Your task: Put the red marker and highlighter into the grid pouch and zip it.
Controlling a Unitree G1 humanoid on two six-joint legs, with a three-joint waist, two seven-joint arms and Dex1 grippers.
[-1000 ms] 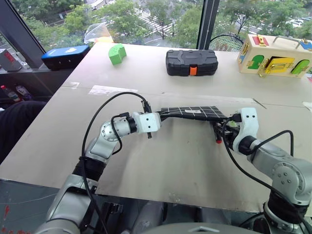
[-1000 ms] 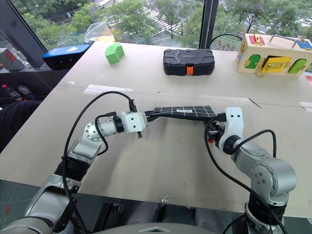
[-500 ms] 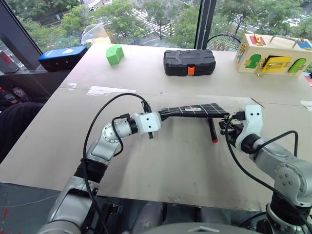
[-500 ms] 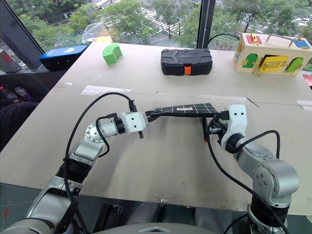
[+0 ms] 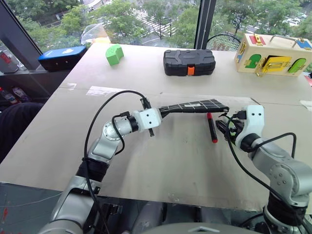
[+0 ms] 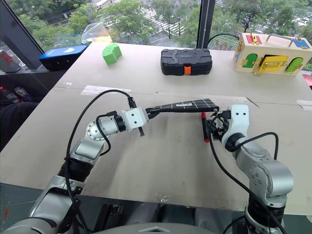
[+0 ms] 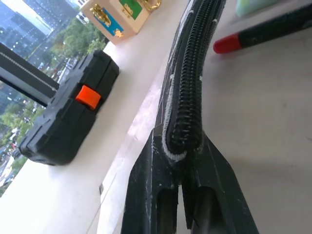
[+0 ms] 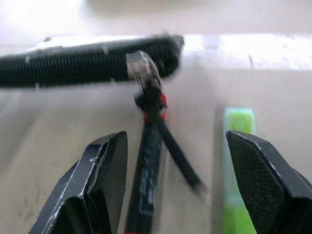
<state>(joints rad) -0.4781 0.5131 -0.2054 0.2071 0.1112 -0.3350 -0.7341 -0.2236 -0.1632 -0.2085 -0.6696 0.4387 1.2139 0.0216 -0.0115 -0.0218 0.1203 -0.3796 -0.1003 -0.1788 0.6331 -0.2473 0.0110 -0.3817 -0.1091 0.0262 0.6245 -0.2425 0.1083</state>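
1. Pale tabletop runs wide under both my arms, with tall windows beyond its far edge; I take the grid pouch point(image 5: 195, 106) as my landmark, held off the table point(image 5: 161, 165) near its middle.
2. My left gripper point(image 7: 181, 161) is clamped on the pouch's left end, pinching the zipper seam so the pouch juts out level toward my right.
3. My right gripper point(image 8: 170, 161) stands with fingers spread and nothing in them, just off the pouch's right end, facing the zipper pull point(image 8: 139, 66) and its cord.
4. The red marker point(image 5: 210, 126) lies on the table under the pouch's right end, pointing back toward me; the highlighter point(image 8: 237, 161) lies beside it, further right.
5. I judge the next step is taking the zipper pull: keep the left grip steady, bring the right hand to the pull, not down to the marker.
6. Room is generous on my side of the pouch; the black case point(image 5: 190, 62), green block point(image 5: 115, 53) and wooden box point(image 5: 273, 52) sit well beyond it, near the far edge.
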